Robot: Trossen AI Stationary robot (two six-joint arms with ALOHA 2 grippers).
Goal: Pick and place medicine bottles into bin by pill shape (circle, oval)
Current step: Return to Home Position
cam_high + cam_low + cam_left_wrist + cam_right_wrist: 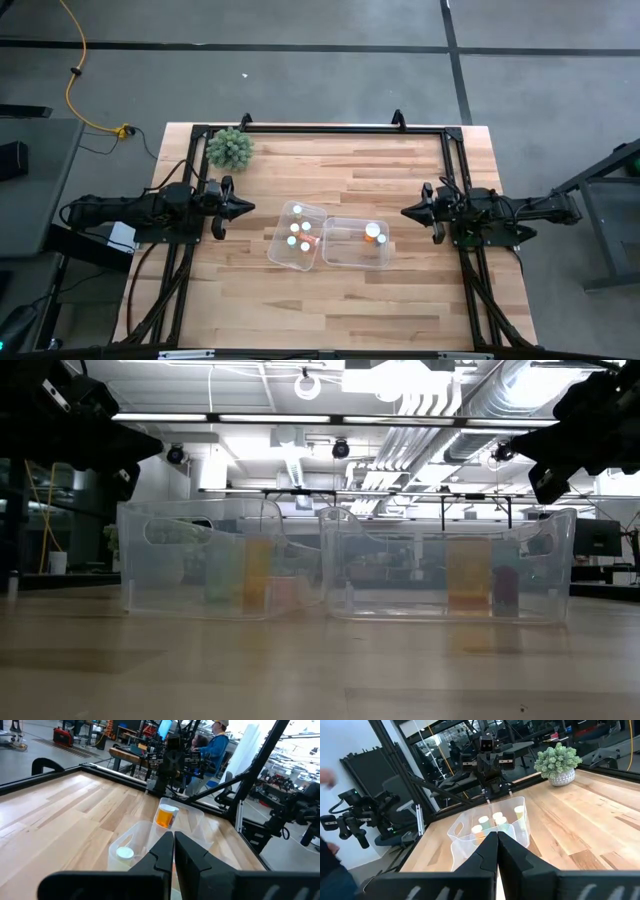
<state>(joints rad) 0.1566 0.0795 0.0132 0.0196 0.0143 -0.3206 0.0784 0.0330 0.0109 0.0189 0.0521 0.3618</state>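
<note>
At the left edge of the table [400, 300], raised higher than the bin rims: left tool [240, 208], fingers pressed together, pinching nothing, tip pointing right. Behind it and off to its side, by the far left corner: green plant ball [230, 149].

Ahead of that tip, near but apart: left clear bin [275, 252], set askew on the wood. Inside it, several medicine bottles [294, 227], upright, white caps crowded close together, some orange showing among them.

Against that bin's right side, touching or nearly so: right clear bin [338, 252]. Inside, fewer bottles, among them an orange bottle [372, 231] with a white cap, standing toward the end nearer the right tool.

Ahead of that end, near but apart, tip pointing left: right tool [408, 212], likewise pressed together and empty, also held above rim height.
</note>
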